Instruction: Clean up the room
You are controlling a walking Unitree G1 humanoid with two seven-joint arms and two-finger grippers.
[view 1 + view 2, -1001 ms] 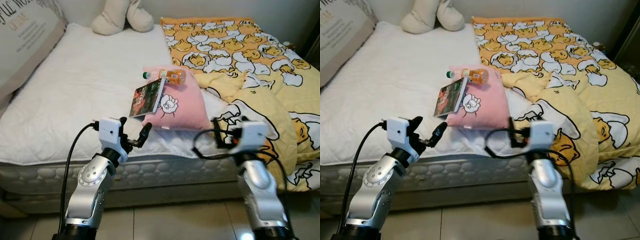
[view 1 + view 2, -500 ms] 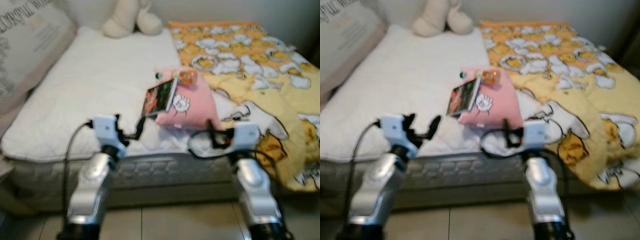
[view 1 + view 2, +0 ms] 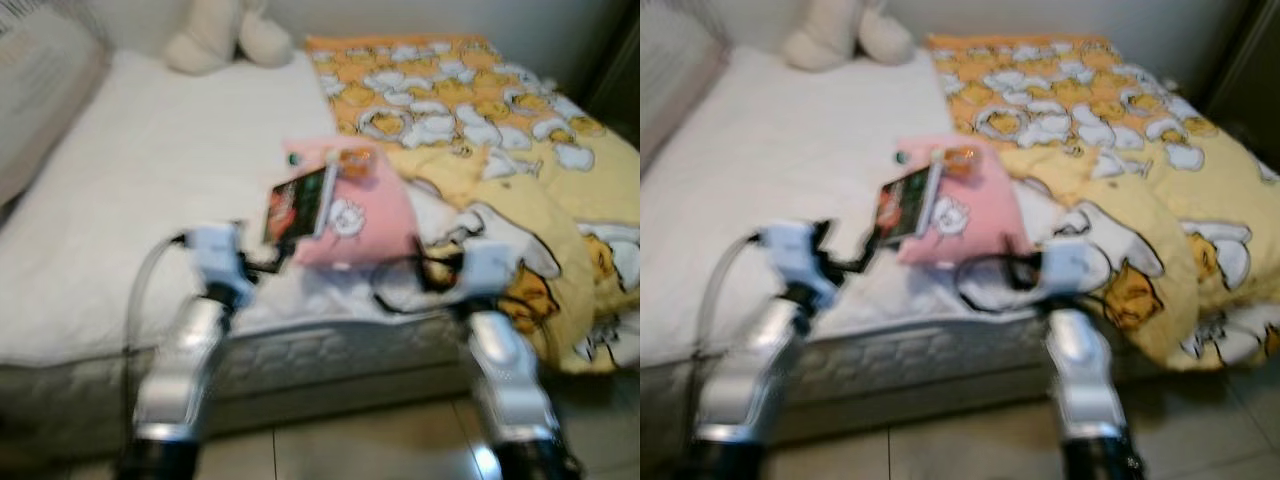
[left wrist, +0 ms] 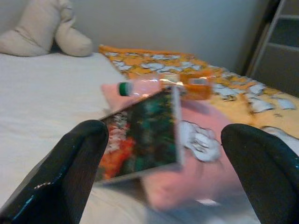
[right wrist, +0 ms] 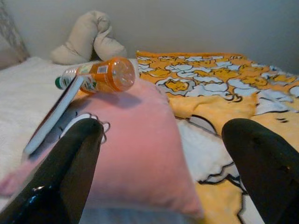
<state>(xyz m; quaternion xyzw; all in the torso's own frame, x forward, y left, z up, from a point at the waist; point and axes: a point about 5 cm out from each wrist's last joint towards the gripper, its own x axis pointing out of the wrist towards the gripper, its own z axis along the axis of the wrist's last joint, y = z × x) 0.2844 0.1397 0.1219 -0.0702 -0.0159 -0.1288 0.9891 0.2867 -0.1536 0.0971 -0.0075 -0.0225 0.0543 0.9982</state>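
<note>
Both arms up at the bed (image 3: 150, 200) edge, head views blurred, so positions are approximate. Left pincer (image 4: 163, 163) is spread wide and empty, aimed at the book (image 4: 140, 135), which leans tilted against the near-left side of the pink pillow (image 5: 135, 140). Right pincer (image 5: 163, 172) is also spread wide and empty, facing the pillow front. Bottle (image 5: 100, 74) lies on its side on top of the pillow, green cap toward the book's upper edge, looks like touching or just beside it, can't tell which. Risks: book is only propped, so a nudge from one finger before the other closes would probably tip it flat or slide it off the pillow toward the mattress edge. Bottle is round on a soft sloped surface, so pressing or tugging the pillow likely rolls it onto the sheet or under the duck-print blanket (image 3: 500, 130). Closing on a thin book edge with blurred vision risks a miss or pinching pillow fabric instead. Containers: only the bottle, capped; orange through the clear wall suggests drink inside, fill level unreadable. Cream plush toy (image 3: 215, 40) sits at the head of the bed, well apart
</note>
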